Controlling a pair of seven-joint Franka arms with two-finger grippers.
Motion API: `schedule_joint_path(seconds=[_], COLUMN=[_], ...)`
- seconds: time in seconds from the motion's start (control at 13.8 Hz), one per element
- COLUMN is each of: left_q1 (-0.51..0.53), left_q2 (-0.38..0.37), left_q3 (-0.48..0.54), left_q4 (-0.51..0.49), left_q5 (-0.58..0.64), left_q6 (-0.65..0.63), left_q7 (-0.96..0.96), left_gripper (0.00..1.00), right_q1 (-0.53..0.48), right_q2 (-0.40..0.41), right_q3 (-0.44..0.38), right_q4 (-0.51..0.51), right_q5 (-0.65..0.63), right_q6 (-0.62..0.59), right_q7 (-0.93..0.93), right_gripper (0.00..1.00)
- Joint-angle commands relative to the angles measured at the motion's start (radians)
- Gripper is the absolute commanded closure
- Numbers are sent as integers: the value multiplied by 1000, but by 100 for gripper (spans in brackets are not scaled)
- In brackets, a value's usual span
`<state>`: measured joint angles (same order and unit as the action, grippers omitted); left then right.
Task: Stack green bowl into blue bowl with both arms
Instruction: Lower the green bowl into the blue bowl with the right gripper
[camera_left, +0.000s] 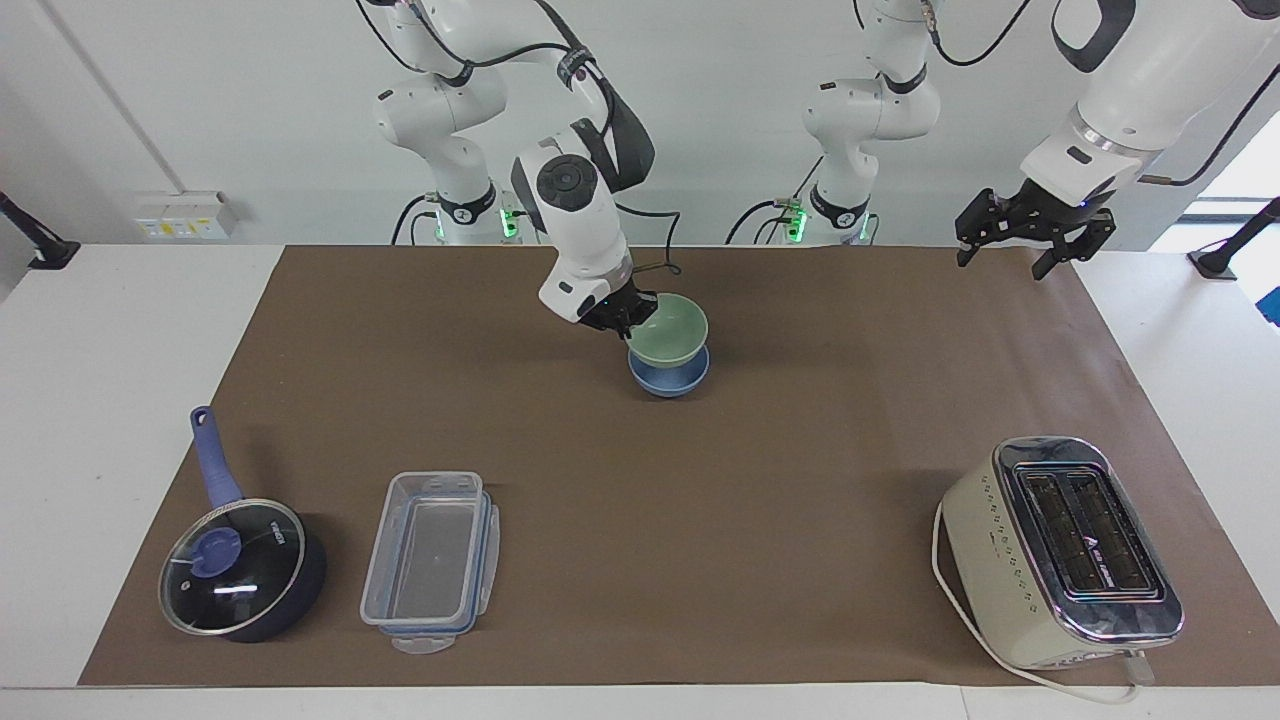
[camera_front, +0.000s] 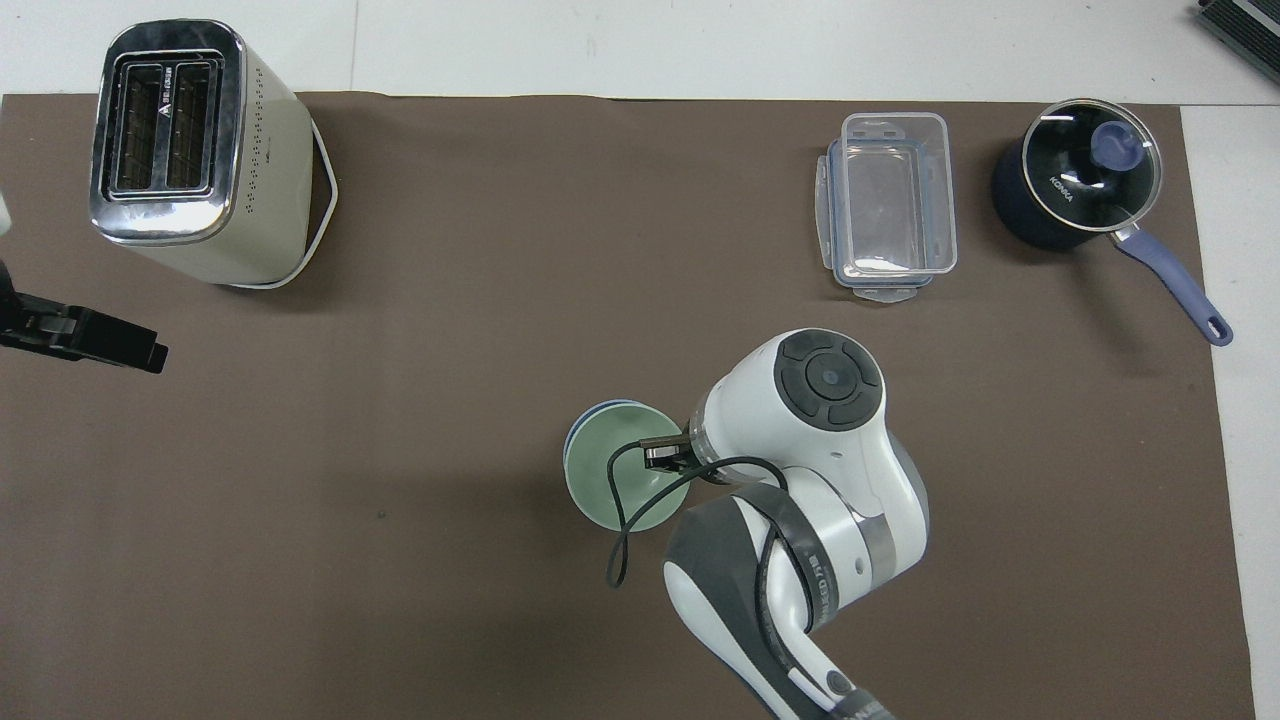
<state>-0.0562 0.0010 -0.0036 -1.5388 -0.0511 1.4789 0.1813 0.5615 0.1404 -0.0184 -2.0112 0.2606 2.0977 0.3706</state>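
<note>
The green bowl (camera_left: 670, 332) is held just above the blue bowl (camera_left: 668, 379), which stands on the brown mat near the middle of the table. In the overhead view the green bowl (camera_front: 610, 482) covers nearly all of the blue bowl (camera_front: 588, 414), of which only a thin edge shows. My right gripper (camera_left: 628, 319) is shut on the green bowl's rim on the side toward the right arm's end; it also shows in the overhead view (camera_front: 664, 455). My left gripper (camera_left: 1035, 240) is open and empty, raised over the mat's edge at the left arm's end, where it waits (camera_front: 88, 338).
A cream toaster (camera_left: 1062, 552) stands far from the robots at the left arm's end (camera_front: 190, 150). A clear plastic container (camera_left: 432, 560) and a dark blue saucepan with a glass lid (camera_left: 240, 566) stand far from the robots at the right arm's end.
</note>
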Motion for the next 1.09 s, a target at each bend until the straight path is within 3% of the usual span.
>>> schedule_joint_path(seconds=[0.0, 1.02], left_q1=[12, 13], left_q2=[-16, -16], left_q3=[-9, -9], left_q4=[-14, -17], left_q5=[14, 13], left_q6=[17, 23], left_q7=[13, 10], left_gripper=[0, 0], right_q1=[0, 18], right_q2=[14, 45], right_q3=[5, 3], right_q4=[-9, -26], right_q5=[29, 28], right_q6=[22, 99], right_q7=[-24, -84], right_gripper=[100, 100])
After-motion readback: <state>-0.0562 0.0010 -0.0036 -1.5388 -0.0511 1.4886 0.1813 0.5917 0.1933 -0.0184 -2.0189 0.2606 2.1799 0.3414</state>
